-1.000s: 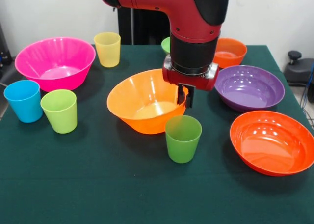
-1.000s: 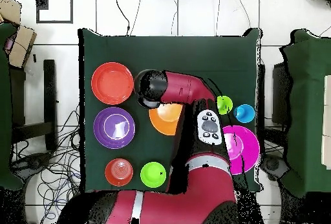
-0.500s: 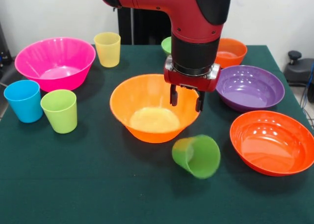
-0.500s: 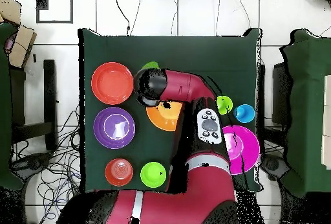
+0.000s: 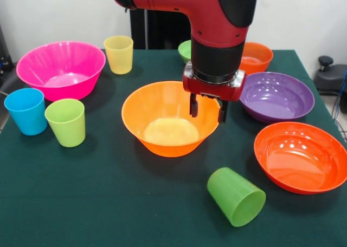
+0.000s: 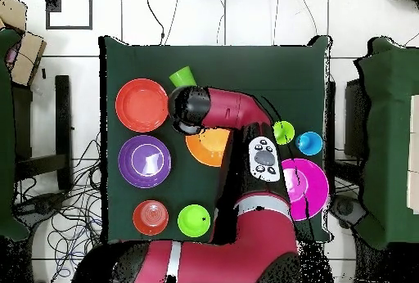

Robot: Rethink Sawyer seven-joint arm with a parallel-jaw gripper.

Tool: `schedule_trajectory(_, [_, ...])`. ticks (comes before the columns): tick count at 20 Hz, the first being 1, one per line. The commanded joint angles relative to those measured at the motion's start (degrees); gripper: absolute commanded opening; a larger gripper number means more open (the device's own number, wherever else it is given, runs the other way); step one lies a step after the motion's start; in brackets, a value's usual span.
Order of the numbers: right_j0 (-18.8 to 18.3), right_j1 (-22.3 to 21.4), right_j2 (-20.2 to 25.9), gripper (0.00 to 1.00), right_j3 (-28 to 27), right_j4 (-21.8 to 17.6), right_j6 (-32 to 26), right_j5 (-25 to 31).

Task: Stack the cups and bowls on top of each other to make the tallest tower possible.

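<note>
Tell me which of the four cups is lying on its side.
The darker green cup, lying tipped over in front of the large orange bowl. The yellow, blue and lime green cups all stand upright.

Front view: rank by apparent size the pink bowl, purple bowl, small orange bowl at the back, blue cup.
1. Large glossy pink plastic bowl.
2. Medium glossy purple plastic bowl, a little smaller in width and shallower.
3. Small glossy orange plastic bowl; partly hidden by the arm and farthest back, so unsure.
4. Small blue ribbed plastic cup.
</note>
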Motion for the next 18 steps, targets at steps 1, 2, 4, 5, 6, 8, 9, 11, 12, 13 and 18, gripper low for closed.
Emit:
schedule_trajectory(1, [-0.1, -3.8, 5.6, 1.0, 6.1, -1.9, -2.6, 1.7])
schedule_trajectory(2, [0.1, -4.6, 5.5, 1.0, 7.1, -1.7, -2.1, 1.7])
schedule_trajectory(4, [0.6, -6.0, 5.3, 1.0, 8.8, -1.4, -1.3, 1.6])
schedule_trajectory(5, [0.7, -6.5, 5.4, 1.0, 9.7, -1.2, -1.0, 1.6])
schedule_trajectory(6, [1.2, -7.2, 5.3, 1.0, 10.3, -0.9, -0.3, 2.0])
schedule_trajectory(8, [2.4, -9.2, 4.6, 1.0, 11.8, -0.5, 1.3, 2.5])
schedule_trajectory(9, [3.0, -10.2, 4.2, 1.0, 12.5, -0.4, 2.1, 2.8])
schedule_trajectory(11, [4.2, -12.1, 3.8, 1.0, 14.4, 0.1, 3.7, 2.8])
schedule_trajectory(12, [4.7, -12.9, 3.6, 1.0, 15.4, 0.6, 4.6, 2.8])
schedule_trajectory(13, [5.3, -13.7, 3.4, 1.0, 16.4, 0.9, 5.5, 2.8])
schedule_trajectory(18, [7.7, -14.5, 2.2, 1.0, 18.9, 1.5, 8.7, -0.3])
